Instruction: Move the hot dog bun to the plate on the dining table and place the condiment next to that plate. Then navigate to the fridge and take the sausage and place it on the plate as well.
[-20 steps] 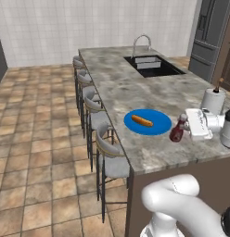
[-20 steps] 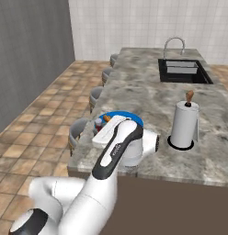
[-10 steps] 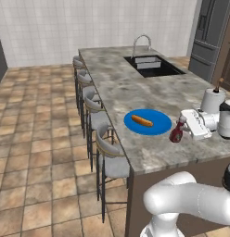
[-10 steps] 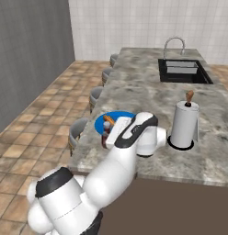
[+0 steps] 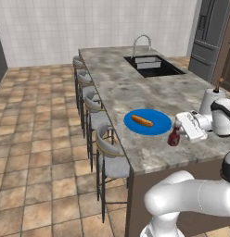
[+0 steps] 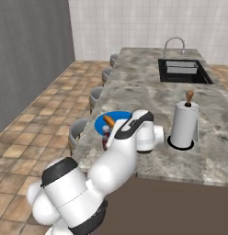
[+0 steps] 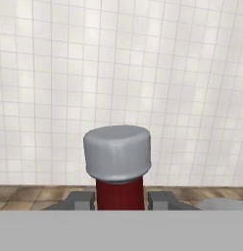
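Orange-tan bun (image 5: 142,121) on blue plate (image 5: 155,129); upright ketchup bottle (image 5: 174,135) just beside.

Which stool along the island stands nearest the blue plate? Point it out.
The stool closest to the camera, at the near end of the row. It sits level with the blue plate holding the hot dog bun; the other three stand further toward the sink.

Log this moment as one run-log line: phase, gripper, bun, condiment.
phase: placing condiment | gripper: shut on condiment | hot dog bun: on blue plate | condiment: held upright above dining table beside plate
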Tool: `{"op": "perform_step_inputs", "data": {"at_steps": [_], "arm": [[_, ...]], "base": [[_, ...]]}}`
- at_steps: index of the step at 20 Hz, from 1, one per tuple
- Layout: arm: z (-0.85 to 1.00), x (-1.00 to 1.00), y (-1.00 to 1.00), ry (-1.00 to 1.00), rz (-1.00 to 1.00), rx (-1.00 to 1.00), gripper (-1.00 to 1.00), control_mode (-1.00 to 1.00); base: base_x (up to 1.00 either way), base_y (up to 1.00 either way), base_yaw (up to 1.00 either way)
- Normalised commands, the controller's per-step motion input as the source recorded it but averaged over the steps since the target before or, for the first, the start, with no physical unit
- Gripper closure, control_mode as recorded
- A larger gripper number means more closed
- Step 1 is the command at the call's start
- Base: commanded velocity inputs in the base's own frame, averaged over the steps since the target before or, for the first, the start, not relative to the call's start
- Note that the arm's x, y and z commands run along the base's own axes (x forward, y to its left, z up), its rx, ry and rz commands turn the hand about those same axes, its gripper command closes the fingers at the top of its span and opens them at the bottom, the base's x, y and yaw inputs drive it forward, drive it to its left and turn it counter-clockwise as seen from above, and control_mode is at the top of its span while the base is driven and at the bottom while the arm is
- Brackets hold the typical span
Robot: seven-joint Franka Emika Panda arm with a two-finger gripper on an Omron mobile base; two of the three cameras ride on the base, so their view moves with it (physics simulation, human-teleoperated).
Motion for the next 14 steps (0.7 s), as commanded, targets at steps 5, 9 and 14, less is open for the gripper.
{"op": "perform_step_inputs", "data": {"at_steps": [5,9,14], "arm": [[-0.33,0.08,0.13,0.00,0.00,-0.01,1.00,-1.00],[-0.28,0.07,0.06,0.00,0.00,0.00,1.00,-1.00],[-0.14,0.11,0.04,0.00,0.00,0.00,1.00,-1.00]], "base": [[0.00,0.00,0.00],[0.00,0.00,0.00],[0.00,0.00,0.00]]}}
